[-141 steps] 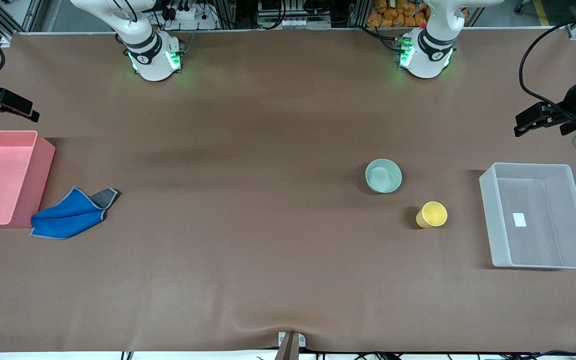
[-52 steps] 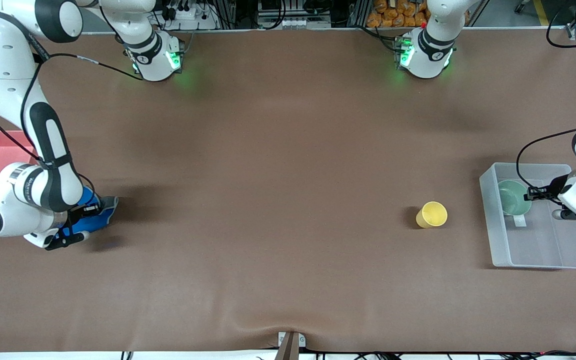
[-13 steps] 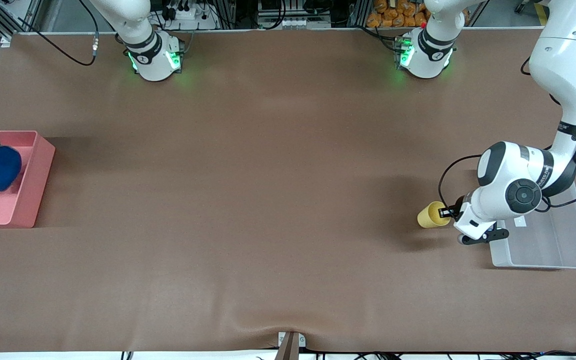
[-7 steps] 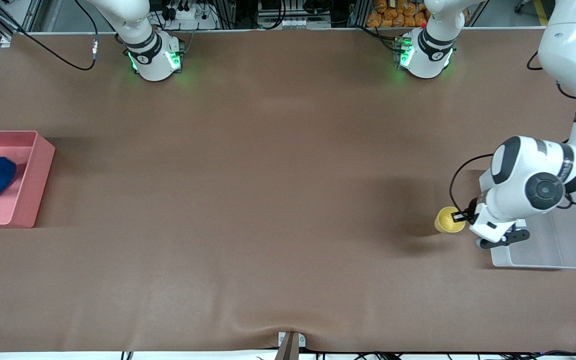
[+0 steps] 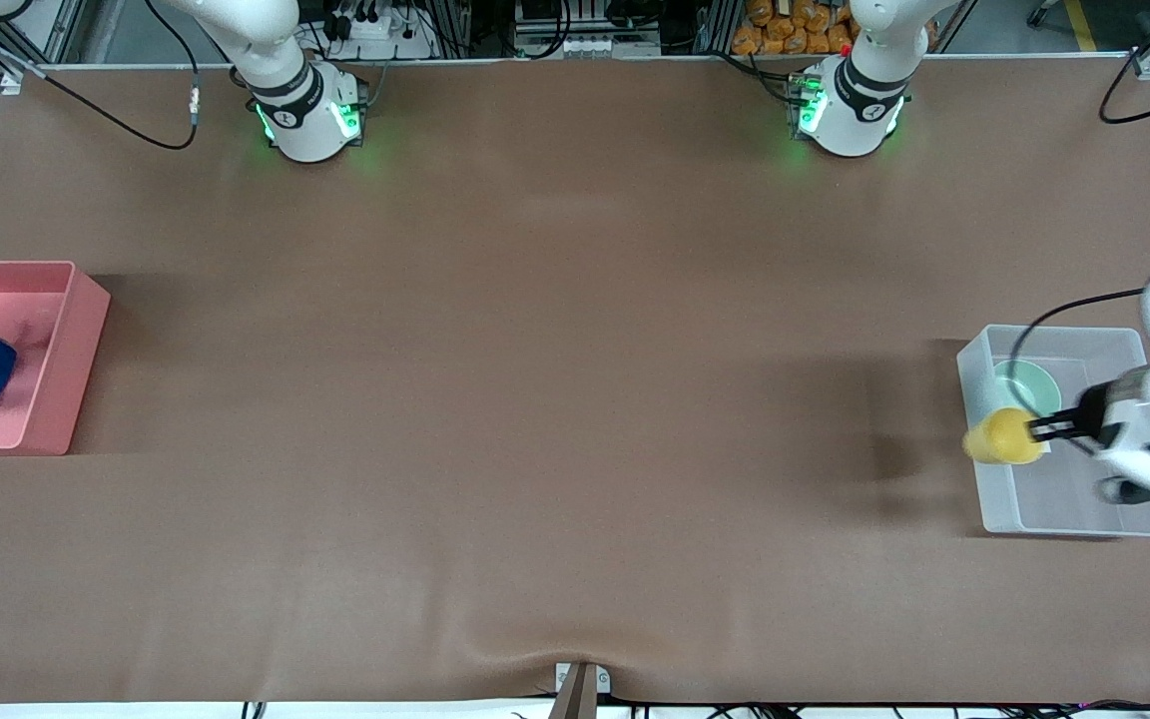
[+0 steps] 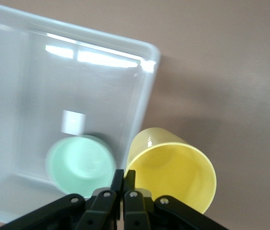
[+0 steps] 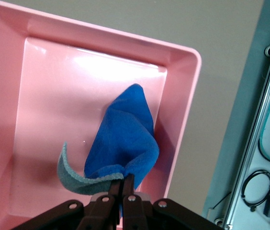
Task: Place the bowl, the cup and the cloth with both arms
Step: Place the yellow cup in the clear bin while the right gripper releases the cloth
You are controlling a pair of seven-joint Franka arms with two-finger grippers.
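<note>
Cup (image 5: pixel 1004 437) is up in the air, pinched by its rim in the left gripper (image 6: pixel 123 178), fingers clamped tight on the yellow wall. It hangs over the edge of the clear plastic bin (image 5: pixel 1084 521) at the left arm's end of the desk (image 5: pixel 555 399), mint bowl (image 5: pixel 1028 384) sitting inside the bin. Over at the right arm's end, the right gripper (image 7: pixel 125 183) has its fingers squeezed on the blue cloth (image 7: pixel 123 141), which dangles into the pink bin (image 5: pixel 66 350).

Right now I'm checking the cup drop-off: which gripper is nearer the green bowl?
Left. The left gripper, shut on the yellow cup, hangs over the clear bin holding the green bowl. The right gripper holds the blue cloth over the pink bin.
</note>
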